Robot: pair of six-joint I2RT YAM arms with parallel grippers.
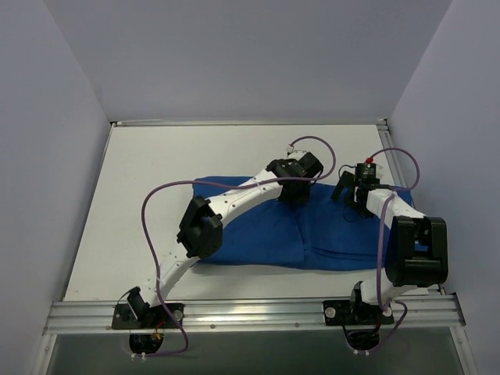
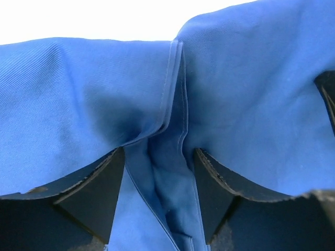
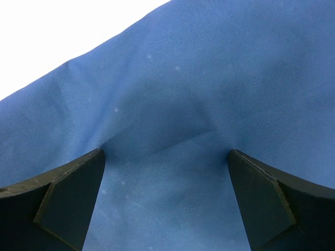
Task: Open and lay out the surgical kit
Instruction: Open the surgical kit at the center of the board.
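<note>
The surgical kit is a closed bundle in its blue cloth wrap (image 1: 266,230), lying in the middle and right of the white table (image 1: 156,172). The tray, instruments, gauze and packets are hidden. My left gripper (image 1: 295,190) is at the bundle's far edge, pointing down. In the left wrist view it (image 2: 159,196) is open, and its fingers (image 2: 104,193) press into the wrap (image 2: 78,94) on either side of a raised hemmed fold (image 2: 172,89). My right gripper (image 1: 353,197) is at the far right part of the bundle. In the right wrist view it (image 3: 165,193) is wide open, with its tips pressed on smooth cloth (image 3: 209,78).
A metal rail (image 1: 250,312) runs along the near table edge and carries both arm bases. Grey walls close in the table on the left, back and right. Purple cables (image 1: 144,211) loop over both arms. Bare white table shows left of and behind the bundle.
</note>
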